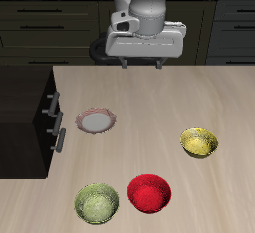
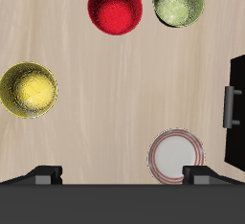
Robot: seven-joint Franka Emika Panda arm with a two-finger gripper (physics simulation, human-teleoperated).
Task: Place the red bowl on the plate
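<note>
The red bowl (image 1: 149,192) (image 2: 116,8) sits upright on the wooden table near its front edge, between the green and yellow bowls. The plate (image 1: 97,121) (image 2: 176,155), pale in the centre with a pinkish-brown rim, lies farther back, close to a dark cabinet. My gripper (image 1: 139,64) (image 2: 122,175) hangs high over the back of the table, well apart from both. Its fingers are spread wide and it is open, with nothing between them.
A green bowl (image 1: 97,203) (image 2: 179,1) stands beside the red bowl at the front. A yellow bowl (image 1: 200,142) (image 2: 29,89) sits across the table from the plate. A dark cabinet with handles (image 1: 30,117) (image 2: 234,113) borders the table by the plate.
</note>
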